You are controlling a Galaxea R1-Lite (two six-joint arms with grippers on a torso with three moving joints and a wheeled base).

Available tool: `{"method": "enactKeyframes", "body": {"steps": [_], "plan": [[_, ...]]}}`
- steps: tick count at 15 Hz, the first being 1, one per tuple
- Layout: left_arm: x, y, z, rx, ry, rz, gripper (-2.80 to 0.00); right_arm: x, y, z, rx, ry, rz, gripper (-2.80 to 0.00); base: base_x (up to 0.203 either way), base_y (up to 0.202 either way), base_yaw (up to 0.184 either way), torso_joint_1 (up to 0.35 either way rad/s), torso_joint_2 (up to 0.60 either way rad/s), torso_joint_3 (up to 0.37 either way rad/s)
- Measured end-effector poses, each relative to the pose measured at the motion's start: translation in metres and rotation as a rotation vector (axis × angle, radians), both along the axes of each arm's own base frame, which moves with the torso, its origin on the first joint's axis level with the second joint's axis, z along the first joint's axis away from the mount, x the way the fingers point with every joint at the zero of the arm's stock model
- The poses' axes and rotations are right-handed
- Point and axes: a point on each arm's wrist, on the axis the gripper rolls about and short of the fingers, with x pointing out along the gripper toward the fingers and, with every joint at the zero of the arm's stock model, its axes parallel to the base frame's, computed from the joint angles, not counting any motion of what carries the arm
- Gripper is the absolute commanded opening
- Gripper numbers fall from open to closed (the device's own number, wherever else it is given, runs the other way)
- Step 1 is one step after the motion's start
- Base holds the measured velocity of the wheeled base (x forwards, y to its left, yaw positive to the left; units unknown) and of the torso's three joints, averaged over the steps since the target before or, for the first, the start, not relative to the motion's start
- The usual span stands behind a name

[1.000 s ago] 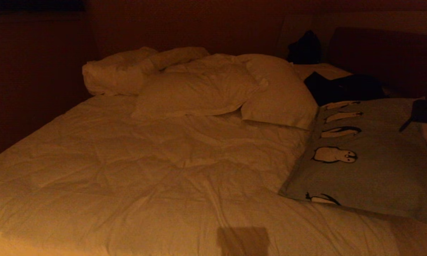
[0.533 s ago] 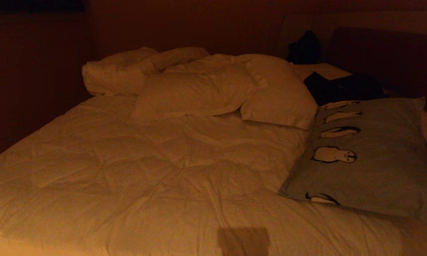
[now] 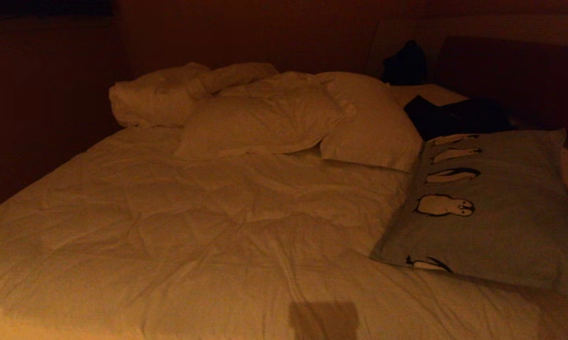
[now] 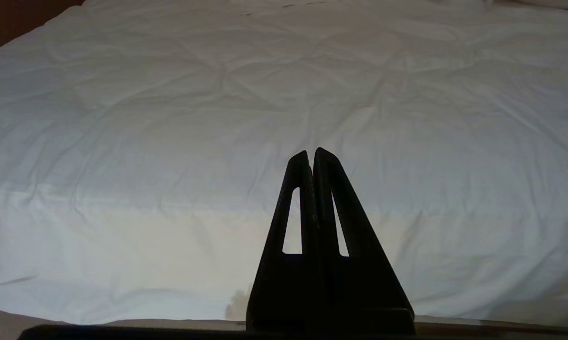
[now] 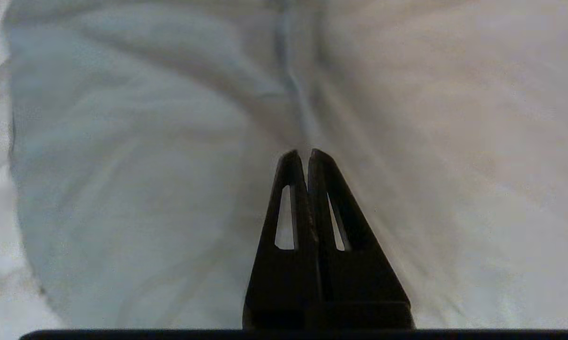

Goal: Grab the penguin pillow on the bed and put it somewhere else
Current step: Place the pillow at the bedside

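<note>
The penguin pillow (image 3: 496, 208), pale grey-blue with black-and-white penguins along its left side, lies flat on the right part of the bed (image 3: 218, 226), whose cream-white duvet is wrinkled. Neither arm shows in the head view. In the right wrist view my right gripper (image 5: 306, 153) is shut and empty, hovering over creased pale grey-blue fabric (image 5: 123, 165) that looks like the pillow. In the left wrist view my left gripper (image 4: 311, 152) is shut with nothing in it, parked over the bare duvet (image 4: 170, 118).
Two plain white pillows (image 3: 265, 123) (image 3: 374, 123) and a bunched duvet roll (image 3: 151, 97) lie at the far end. Dark clothing (image 3: 459, 115) rests just behind the penguin pillow. A dark headboard (image 3: 511, 71) stands at the back right. A square shadow (image 3: 323, 318) falls on the near duvet.
My right gripper, dark at the head view's right edge over the pillow's far corner a second ago, has slid out past that edge. The pillow has not moved.
</note>
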Motion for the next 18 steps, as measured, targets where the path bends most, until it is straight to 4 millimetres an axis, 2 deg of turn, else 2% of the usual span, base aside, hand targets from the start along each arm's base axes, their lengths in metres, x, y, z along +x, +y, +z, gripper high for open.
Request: {"method": "enactKeyframes", "body": {"steps": [6,9,12,18], "plan": [[0.0,0.0,0.0,0.0,0.0,0.0,-2.8,-0.012,-0.037,-0.016,0.094,-0.12,0.108,0.0,0.0,0.0,0.0,0.0,0.0,0.0],[0.0,0.0,0.0,0.0,0.0,0.0,-2.8,-0.016,-0.054,-0.034,0.159,-0.151,0.197,0.0,0.0,0.0,0.0,0.0,0.0,0.0],[0.0,0.0,0.0,0.0,0.0,0.0,-2.8,-0.013,-0.061,-0.054,0.215,-0.18,0.32,0.0,0.0,0.0,0.0,0.0,0.0,0.0],[0.0,0.0,0.0,0.0,0.0,0.0,-2.8,-0.011,-0.059,-0.066,0.313,-0.276,0.496,0.0,0.0,0.0,0.0,0.0,0.0,0.0]]}}
